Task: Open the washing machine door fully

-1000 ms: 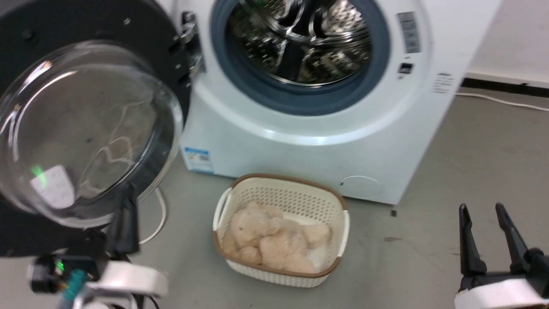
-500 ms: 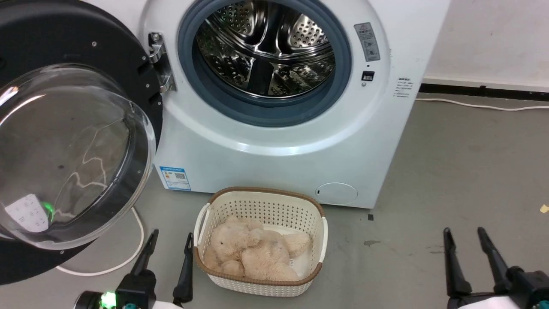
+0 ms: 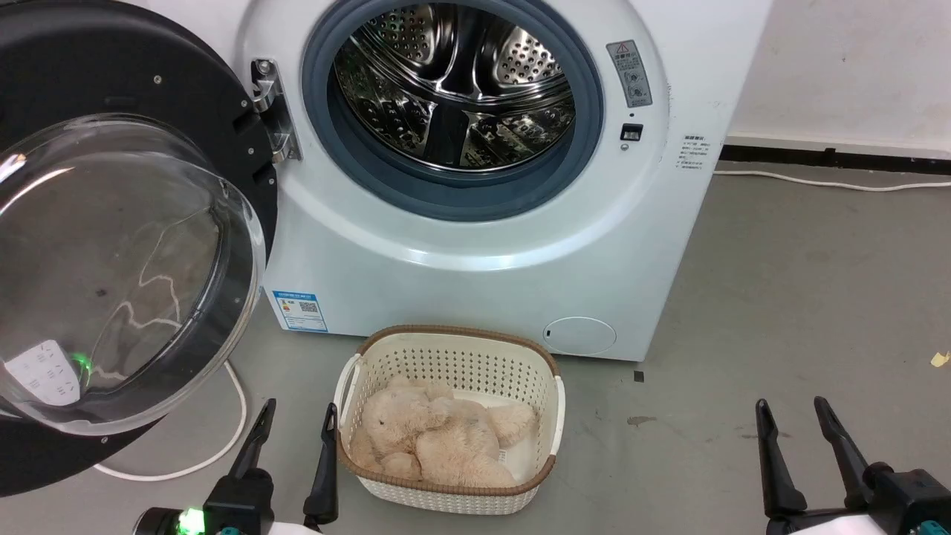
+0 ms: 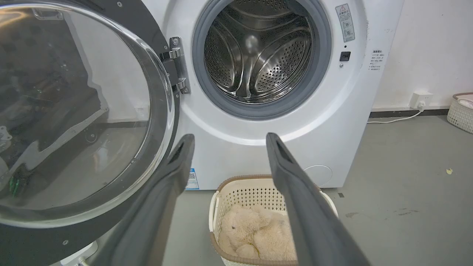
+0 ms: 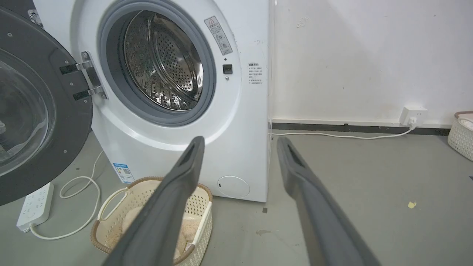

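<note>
Currently the door (image 3: 126, 267) hangs out from its metal hinge (image 3: 267, 111) on the left side of the white washing machine (image 3: 475, 282), well clear of the steel drum opening (image 3: 453, 89). Its inner face points back toward the robot and a little to the right, with the clear glass bowl bulging that way. Being round, it has no real long axis; its plane stands upright and it turns about the vertical hinge line. The left fingers (image 3: 325, 453) are spread apart and hold nothing; they sit low, between the door's bottom edge and the cream basket (image 3: 453, 331). The right fingers (image 3: 771, 453) are likewise apart and empty, over bare floor well to the right. I judge the opening nearly or fully done, though I cannot tell whether the hinge is at its stop. Risks: a further push past the stop would strain the hinge; an unlatched door may drift back toward the drum opening; a careless lift of the left arm could clip the door rim or nudge the basket with the soft toy (image 3: 431, 438). A white cable (image 3: 238, 401) and power strip (image 5: 35, 207) lie under the door, a snag hazard for the wheels.
</note>
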Controlling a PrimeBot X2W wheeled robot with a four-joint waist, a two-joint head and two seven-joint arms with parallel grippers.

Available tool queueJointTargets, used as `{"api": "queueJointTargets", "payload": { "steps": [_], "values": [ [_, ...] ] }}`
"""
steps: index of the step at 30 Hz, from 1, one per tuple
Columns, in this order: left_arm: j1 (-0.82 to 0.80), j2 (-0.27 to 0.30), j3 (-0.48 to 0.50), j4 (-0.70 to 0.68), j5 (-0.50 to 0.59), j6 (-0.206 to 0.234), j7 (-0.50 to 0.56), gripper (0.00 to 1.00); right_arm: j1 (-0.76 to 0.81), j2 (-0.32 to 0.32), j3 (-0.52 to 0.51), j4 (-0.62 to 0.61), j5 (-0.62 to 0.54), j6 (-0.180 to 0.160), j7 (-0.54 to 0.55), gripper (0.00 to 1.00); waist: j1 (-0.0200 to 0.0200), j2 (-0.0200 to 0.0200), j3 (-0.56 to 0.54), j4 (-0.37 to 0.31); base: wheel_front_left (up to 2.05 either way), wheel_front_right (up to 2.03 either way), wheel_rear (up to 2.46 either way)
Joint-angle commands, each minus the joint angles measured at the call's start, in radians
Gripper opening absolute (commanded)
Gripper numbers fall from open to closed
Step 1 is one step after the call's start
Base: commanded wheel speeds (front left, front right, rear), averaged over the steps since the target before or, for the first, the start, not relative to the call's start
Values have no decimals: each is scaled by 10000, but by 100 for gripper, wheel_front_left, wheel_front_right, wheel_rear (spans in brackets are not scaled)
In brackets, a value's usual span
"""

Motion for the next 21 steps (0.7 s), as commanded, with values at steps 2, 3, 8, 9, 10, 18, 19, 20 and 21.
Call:
{"api": "queueJointTargets", "payload": {
  "steps": [2,3,8,9,10,18,19,20,21],
  "values": [
    [-6,-14,-9,-52,18,58,-45,100,45,5,39,36,-62,6,-81,100,0,0,7,-8,0,0,0],
    [-12,-8,-9,-63,20,60,-47,100,44,5,47,42,-66,6,-81,100,0,0,9,-12,0,0,0],
    [-2,-50,85,-51,-130,84,-4,0,-2,0,62,41,-2,0,0,0,0,0,13,-27,0,0,0],
    [-1,-42,84,-46,-136,77,-2,0,-7,0,56,38,2,-2,15,0,0,0,14,-27,0,0,0],
    [-1,-42,82,-48,-136,77,2,0,-9,0,56,38,2,-2,17,0,0,0,14,-27,0,0,0],
    [-30,-121,188,-89,-48,2,149,0,-53,0,98,-15,-67,-1,161,0,0,0,19,-53,0,0,0],
    [-34,-132,202,-94,-35,-8,169,0,-60,0,103,-22,-77,-1,181,0,0,0,19,-56,0,0,0],
    [-38,-143,217,-100,-23,-18,189,0,-66,0,109,-29,-87,-1,200,0,0,0,20,-60,0,0,0],
    [-43,-154,231,-106,-10,-29,210,0,-72,0,114,-37,-96,-1,220,0,0,0,20,-63,0,0,0]
  ]
}}
